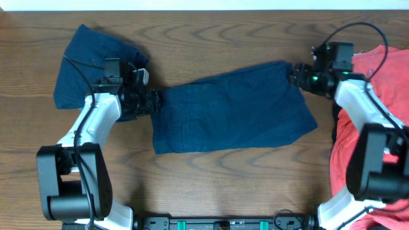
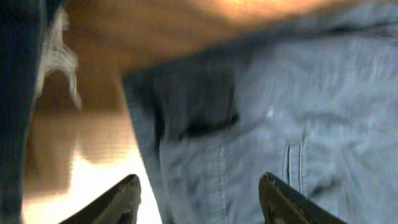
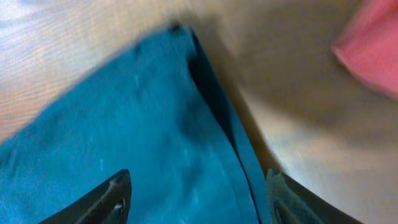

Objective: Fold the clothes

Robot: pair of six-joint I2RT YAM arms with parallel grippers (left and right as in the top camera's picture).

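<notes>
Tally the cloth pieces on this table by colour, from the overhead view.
Dark navy blue cloth pieces: 2, the flat shorts mid-table and a crumpled piece at far left.
Red cloth heap: 1.
Total: 3.

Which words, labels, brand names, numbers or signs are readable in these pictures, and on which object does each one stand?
No text can be read in any view.
On the dark navy blue cloth shorts in the middle, the left wrist view shows a dark patch, too blurred to show any letters.
On the second dark blue garment, the red cloth and the brown wooden table, no writing is visible.
</notes>
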